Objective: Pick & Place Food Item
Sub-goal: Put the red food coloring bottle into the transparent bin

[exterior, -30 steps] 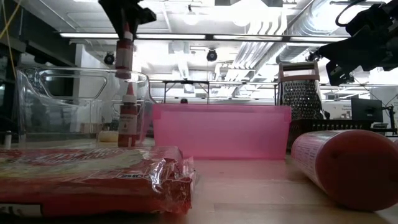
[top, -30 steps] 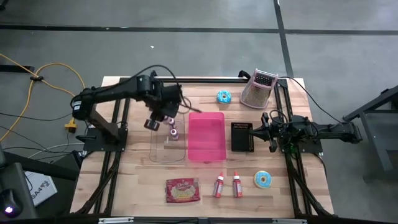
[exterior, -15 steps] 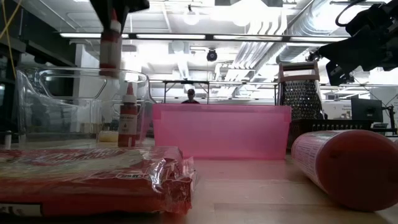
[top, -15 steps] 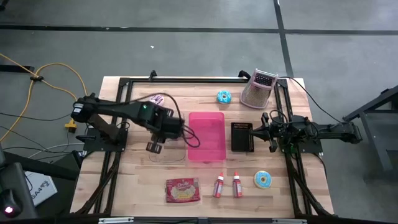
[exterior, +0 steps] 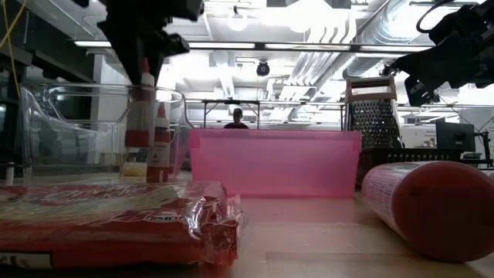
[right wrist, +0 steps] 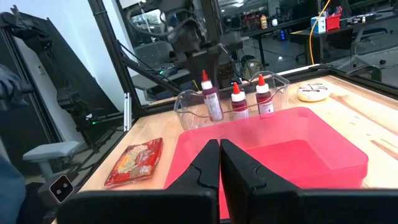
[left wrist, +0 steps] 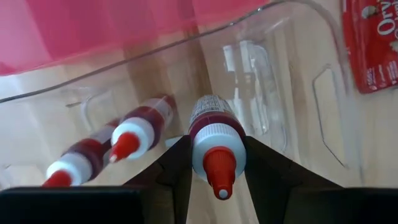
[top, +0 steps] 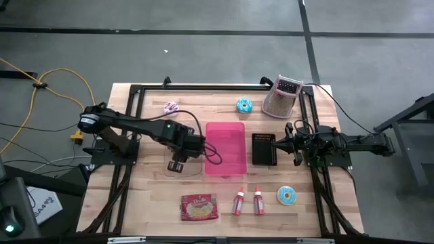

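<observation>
A red bottle [left wrist: 213, 138] with a white collar and red tip is clamped between the two dark fingers [left wrist: 176, 167] of the left hand [top: 179, 163], which is lowered over a clear bin [top: 198, 171] on the wooden tabletop [top: 224, 98]. In the left wrist view, two more red bottles [left wrist: 138, 126] are seen just beside the held one, inside the same clear bin. In the right wrist view, two are seen standing upright in the bin, with the held one [right wrist: 210, 96] hanging beside them under the left hand [right wrist: 200, 62]. A pink bin [top: 225, 148] is set just beside the left hand, against the clear bin's side. Beyond the clear bin's near end a red food packet [top: 199, 207] is laid flat, with two further bottles [top: 248, 202] near it. The right hand [top: 291, 141] is held with its fingers together, gripping nothing, well apart from the left hand on the far side of the pink bin, above a black tray [top: 264, 149].
</observation>
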### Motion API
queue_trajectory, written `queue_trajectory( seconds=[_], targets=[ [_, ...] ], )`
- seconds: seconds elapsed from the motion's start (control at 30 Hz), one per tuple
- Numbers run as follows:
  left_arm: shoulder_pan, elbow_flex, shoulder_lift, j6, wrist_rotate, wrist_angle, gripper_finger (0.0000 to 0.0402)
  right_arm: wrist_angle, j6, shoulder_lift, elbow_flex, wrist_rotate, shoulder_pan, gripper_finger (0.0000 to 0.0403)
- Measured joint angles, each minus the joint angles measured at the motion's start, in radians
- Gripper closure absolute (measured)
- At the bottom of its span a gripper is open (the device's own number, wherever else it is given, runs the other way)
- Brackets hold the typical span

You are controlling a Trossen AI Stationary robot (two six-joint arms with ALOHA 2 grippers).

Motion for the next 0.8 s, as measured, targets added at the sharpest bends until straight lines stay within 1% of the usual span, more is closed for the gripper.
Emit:
queue_trajectory(
  seconds=[0.17, 0.3, 0.53, 0.8],
  targets=[
    [0.014, -0.070, 0.000, 0.033, 0.018, 0.087, 0.0281, 0.000, 0.000, 0.000, 0.000, 0.000, 0.000, 0.0401],
    [0.030, -0.091, 0.001, 0.052, 0.023, 0.122, 0.0280, 0.000, 0.000, 0.000, 0.000, 0.000, 0.000, 0.0401],
    [0.052, -0.124, 0.008, 0.061, 0.041, 0.151, 0.0279, 0.000, 0.000, 0.000, 0.000, 0.000, 0.000, 0.0401],
    [0.053, -0.141, 0.008, 0.046, 0.064, 0.154, 0.0278, 0.000, 0.000, 0.000, 0.000, 0.000, 0.000, 0.0401]
  ],
)
